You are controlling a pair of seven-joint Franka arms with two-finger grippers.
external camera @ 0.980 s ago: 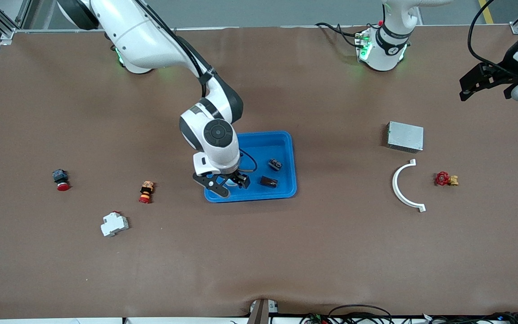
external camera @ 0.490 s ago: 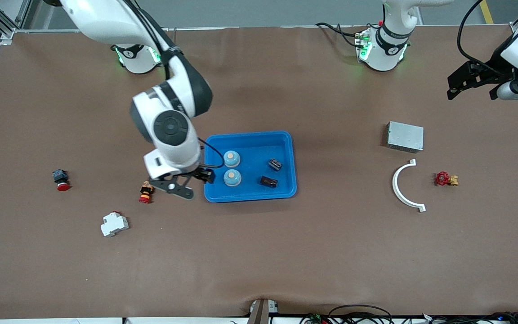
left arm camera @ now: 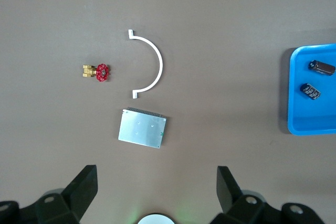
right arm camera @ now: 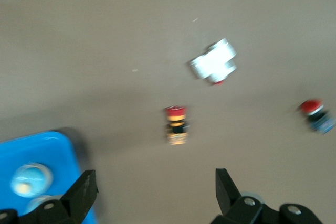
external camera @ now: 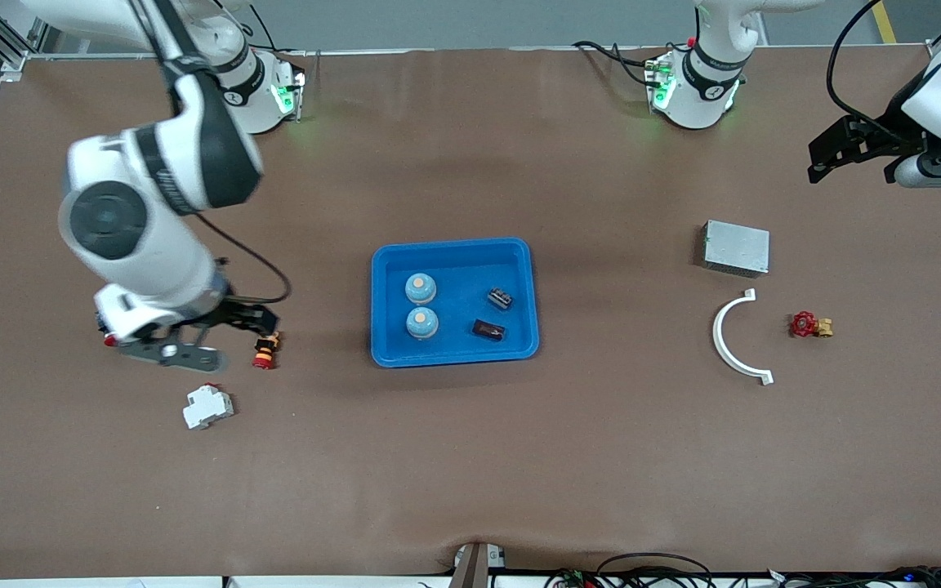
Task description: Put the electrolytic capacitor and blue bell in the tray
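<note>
The blue tray [external camera: 452, 357] lies mid-table. In it stand two blue bells [external camera: 421, 287] [external camera: 421, 322], and beside them lie two black electrolytic capacitors [external camera: 501, 298] [external camera: 488, 329]. My right gripper [external camera: 217, 336] hangs open and empty over bare table toward the right arm's end, next to a red-and-yellow push button [external camera: 265, 351]. Its wrist view shows its gripper [right arm camera: 155, 184], a tray corner [right arm camera: 52, 150] and both bells [right arm camera: 30, 178]. My left gripper [external camera: 851, 175] waits open and empty up at the left arm's end. Its wrist view shows its gripper [left arm camera: 156, 182], the tray [left arm camera: 304, 124] and both capacitors [left arm camera: 321, 66] [left arm camera: 311, 91].
A white breaker [external camera: 207, 406] and a red push button [external camera: 111, 340], partly under the right hand, lie toward the right arm's end. Toward the left arm's end lie a grey metal box [external camera: 736, 247], a white curved bracket [external camera: 724, 343] and a red valve [external camera: 805, 324].
My right gripper has risen out of the tray and swung toward the right arm's end, uncovering the two bells. The left gripper has drifted slightly toward the table's middle.
</note>
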